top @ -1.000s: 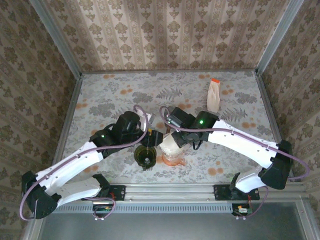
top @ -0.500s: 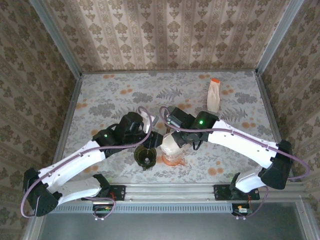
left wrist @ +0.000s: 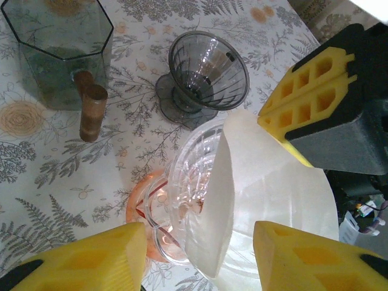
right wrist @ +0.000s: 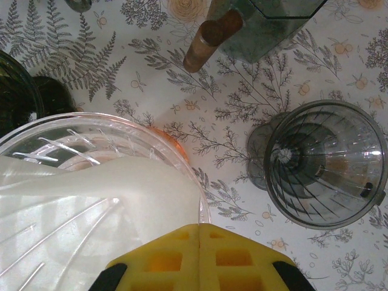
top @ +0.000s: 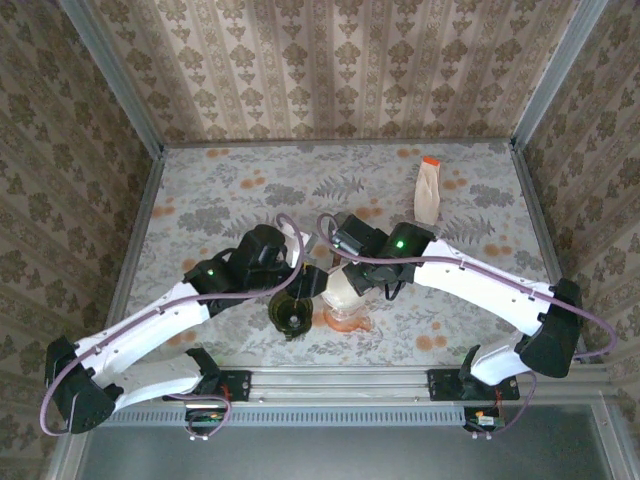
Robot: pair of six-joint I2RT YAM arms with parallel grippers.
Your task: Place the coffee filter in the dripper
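Fingers (right wrist: 199, 259) of right gripper (top: 343, 287) pinched tight on coffee filter (left wrist: 273, 182), tilted partway in clear dripper (left wrist: 182, 167) w/ orange base. Left gripper (left wrist: 199, 236) fingers apart, one each side of filter & dripper.

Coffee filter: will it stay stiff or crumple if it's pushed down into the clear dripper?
Probably floppy: the coffee filter looks thin and translucent, bent along a crease. Likely very light, so it may spring back out of the clear dripper.
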